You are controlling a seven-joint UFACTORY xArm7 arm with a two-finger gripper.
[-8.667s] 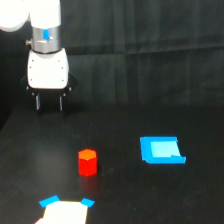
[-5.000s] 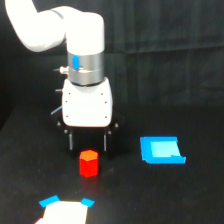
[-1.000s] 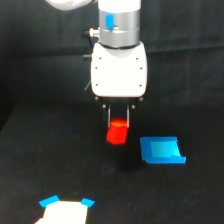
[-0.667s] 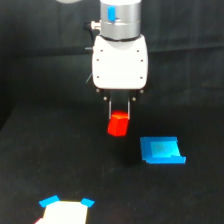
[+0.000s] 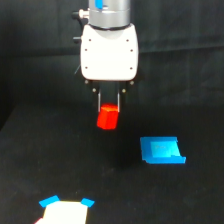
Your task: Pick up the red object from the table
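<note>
Gripper [image 5: 108, 102] hanging at centre, upper half of the exterior view, pointing down, clamped on block [image 5: 107, 118]. Block held between the fingers, tilted, clear of the table [image 5: 30, 165], its lower end poking out below the fingertips. Flat piece [image 5: 161, 149] lying on the table below and toward the exterior view's right of the block, apart from it. Card [image 5: 65, 210] lying on the table at the bottom edge, toward the exterior view's left, well apart from both block and flat piece. Arm rising out of the top edge, straight above the gripper.
</note>
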